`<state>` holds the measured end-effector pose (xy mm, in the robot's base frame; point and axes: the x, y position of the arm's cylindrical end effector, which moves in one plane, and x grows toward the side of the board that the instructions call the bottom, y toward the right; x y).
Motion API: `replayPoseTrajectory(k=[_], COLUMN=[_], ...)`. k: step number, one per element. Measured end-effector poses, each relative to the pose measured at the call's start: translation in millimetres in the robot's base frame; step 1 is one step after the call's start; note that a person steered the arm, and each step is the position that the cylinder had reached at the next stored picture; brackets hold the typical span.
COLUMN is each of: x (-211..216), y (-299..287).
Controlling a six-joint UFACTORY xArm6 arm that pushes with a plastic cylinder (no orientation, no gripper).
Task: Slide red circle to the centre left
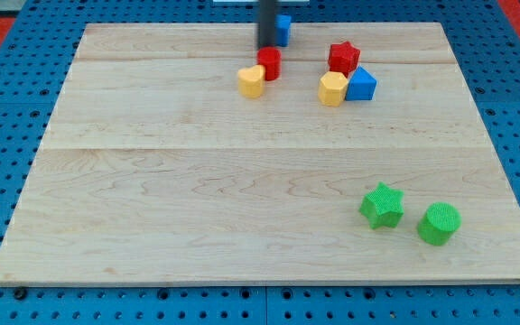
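Observation:
The red circle (270, 63) is a short red cylinder near the view's top, just right of centre. A yellow heart block (252, 81) touches its lower left side. My tip (266, 46) is the end of the dark rod coming down from the view's top edge. It sits right at the red circle's upper edge, touching or almost touching it. A blue block (283, 29) lies just right of the rod, partly hidden by it.
A red star (343, 58), a yellow hexagon (333, 88) and a blue block (362, 85) cluster at the upper right. A green star (382, 205) and a green circle (439, 223) lie at the lower right. The wooden board (152, 199) rests on a blue pegboard.

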<state>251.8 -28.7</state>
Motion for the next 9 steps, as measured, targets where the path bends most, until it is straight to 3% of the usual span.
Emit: replayPoseTrajectory(k=[2,3,4,6,7,8,9], x=[25,-14,30,126,130,144,162], y=[45,23,77,79,39,-75,7])
